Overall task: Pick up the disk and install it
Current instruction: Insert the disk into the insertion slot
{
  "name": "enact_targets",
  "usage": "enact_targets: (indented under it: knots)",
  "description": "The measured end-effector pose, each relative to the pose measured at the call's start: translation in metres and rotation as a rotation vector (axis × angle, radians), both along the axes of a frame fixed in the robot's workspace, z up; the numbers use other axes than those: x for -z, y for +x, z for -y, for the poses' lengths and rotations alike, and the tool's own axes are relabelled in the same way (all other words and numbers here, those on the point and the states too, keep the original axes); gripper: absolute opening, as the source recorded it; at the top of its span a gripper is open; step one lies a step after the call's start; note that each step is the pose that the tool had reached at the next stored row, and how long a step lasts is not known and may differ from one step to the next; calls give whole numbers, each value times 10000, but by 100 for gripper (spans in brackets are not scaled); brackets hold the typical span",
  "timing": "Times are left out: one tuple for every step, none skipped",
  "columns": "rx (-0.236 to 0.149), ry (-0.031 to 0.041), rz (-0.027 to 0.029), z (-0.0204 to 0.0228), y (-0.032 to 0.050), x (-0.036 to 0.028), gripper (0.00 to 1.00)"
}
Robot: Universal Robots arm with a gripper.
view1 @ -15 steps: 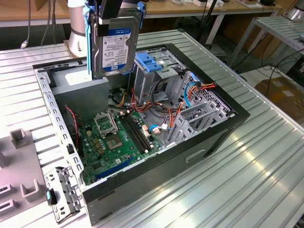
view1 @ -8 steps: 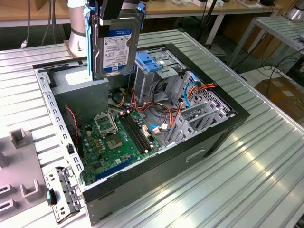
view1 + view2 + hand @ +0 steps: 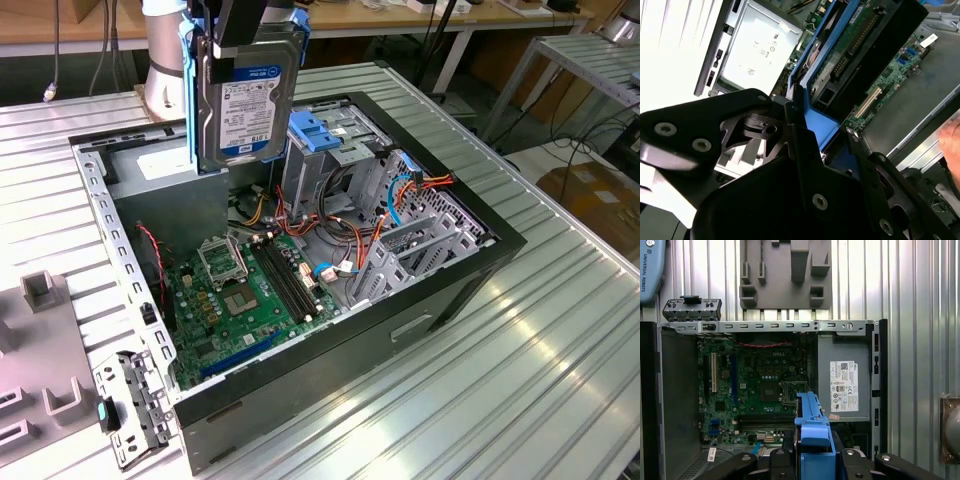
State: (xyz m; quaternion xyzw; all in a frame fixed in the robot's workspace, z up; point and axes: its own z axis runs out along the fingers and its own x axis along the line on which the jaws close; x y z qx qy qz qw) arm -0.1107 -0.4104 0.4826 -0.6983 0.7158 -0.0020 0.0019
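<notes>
The disk point(image 3: 246, 95), a silver hard drive with a white label and blue side rails, hangs upright above the back part of the open computer case point(image 3: 470, 270). My gripper point(image 3: 248, 40) is shut on its upper end. In the first wrist view the disk point(image 3: 812, 427) shows edge-on as a blue rail between the black fingers point(image 3: 785, 460), over the motherboard point(image 3: 765, 385). In the second wrist view the blue rail point(image 3: 807, 95) runs out from the black gripper body point(image 3: 790, 165).
Inside the case are a green motherboard point(image 3: 250, 290), red and orange cables point(image 3: 330, 225), a metal drive cage topped by a light-blue slotted bracket point(image 3: 325, 135), and a grey box with a white sticker point(image 3: 844, 386). A grey fixture plate point(image 3: 785, 275) lies on the ribbed table beside the case.
</notes>
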Motion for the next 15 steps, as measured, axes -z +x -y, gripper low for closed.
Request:
enact_targets:
  knots:
    - [0, 0, 0, 0, 0, 0, 37]
    - [0, 0, 0, 0, 0, 0, 37]
    - [-1, 0, 0, 1, 0, 0, 37]
    - [0, 0, -1, 1, 0, 0, 37]
    - [-1, -1, 0, 1, 0, 0, 37]
    - [-1, 0, 0, 1, 0, 0, 37]
    - [0, 0, 0, 1, 0, 0, 37]
    - [0, 0, 0, 1, 0, 0, 37]
    - [0, 0, 0, 2, 0, 0, 37]
    - [0, 0, 0, 2, 0, 0, 37]
    - [-3, 0, 0, 11, 1, 0, 37]
    - [0, 0, 0, 23, 0, 0, 37]
    - [-1, 0, 0, 49, 0, 0, 37]
    - [0, 0, 0, 64, 0, 0, 37]
    - [0, 0, -1, 77, 0, 0, 37]
